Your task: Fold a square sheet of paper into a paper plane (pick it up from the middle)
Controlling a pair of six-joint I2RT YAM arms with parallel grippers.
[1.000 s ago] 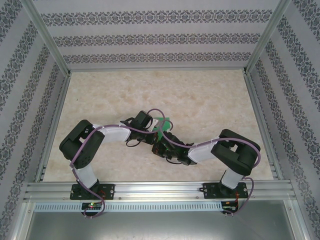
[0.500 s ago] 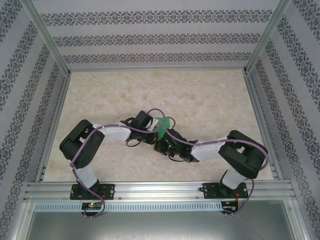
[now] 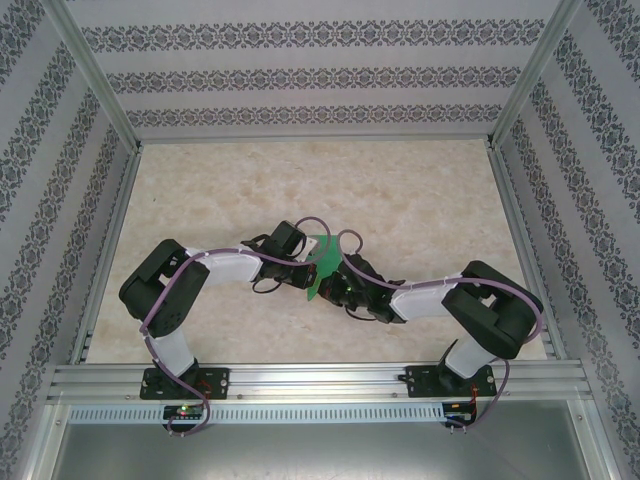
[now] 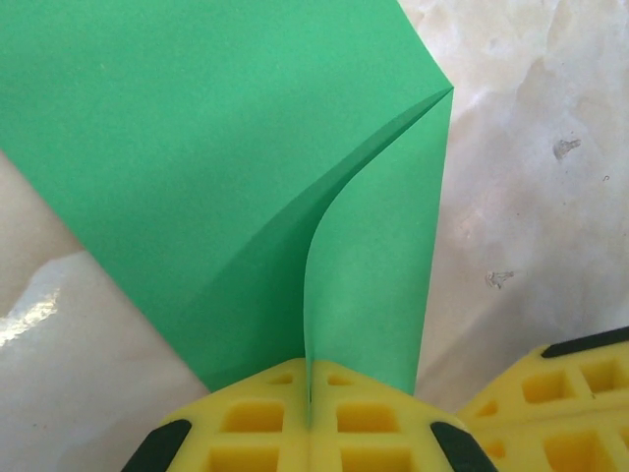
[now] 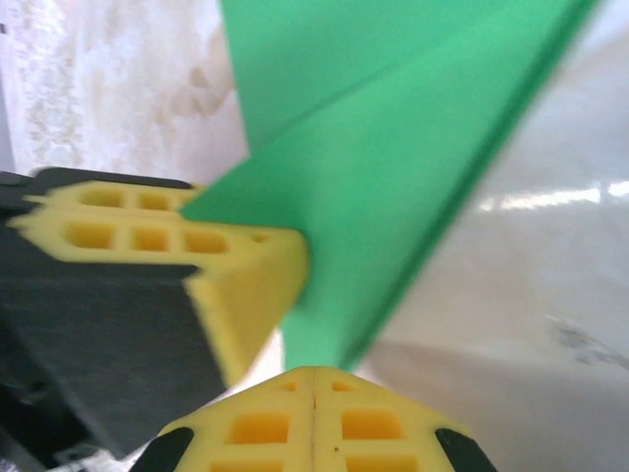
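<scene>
The square sheet of paper, bright green and partly folded, lies on the table between both arms. In the left wrist view the paper shows a curved crease, and its edge runs into the seam of my left gripper, which is shut on it. My left gripper sits at the sheet's left side. My right gripper is just below and right of the sheet. Its yellow pads are pressed together with nothing seen between them, and a corner of the paper ends just beyond their tips. The left fingers clamp the sheet close by.
The marbled tabletop lies open behind and to both sides of the arms. Patterned walls and aluminium rails box in the workspace. A right finger shows at the lower right of the left wrist view, close to the left pads.
The right arm's elbow swung right and its gripper moved up toward the paper. The sheet has stayed put, and its lower corner has come into view. The left arm has stayed still.
</scene>
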